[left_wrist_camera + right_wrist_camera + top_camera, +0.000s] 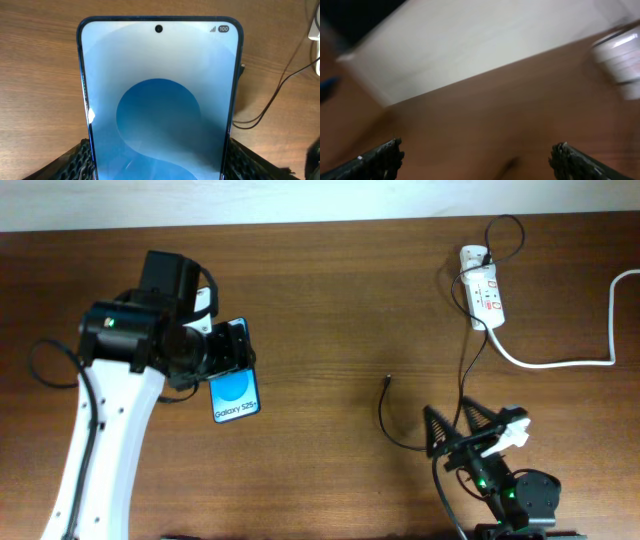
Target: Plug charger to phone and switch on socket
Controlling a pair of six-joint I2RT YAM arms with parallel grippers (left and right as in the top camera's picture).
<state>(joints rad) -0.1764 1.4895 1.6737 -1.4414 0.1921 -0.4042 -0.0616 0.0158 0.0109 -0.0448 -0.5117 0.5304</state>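
Note:
My left gripper [226, 358] is shut on the phone [236, 395], gripping its two long edges. The blue screen with "Galaxy S25+" faces up at the table's left. In the left wrist view the phone [160, 100] fills the frame between the fingers. The charger cable [463, 375] runs from the socket [483, 288] at the back right down the table. It curves round to its connector tip [388, 380], which lies free on the wood. My right gripper [456, 423] is open and empty near the front right, over the cable. The right wrist view is blurred and shows open fingers [477, 157].
The socket's thick white cord [560, 363] loops away to the right edge. A white wall strip runs along the table's back edge [300, 205]. The black cable [272, 102] also shows to the right of the phone in the left wrist view.

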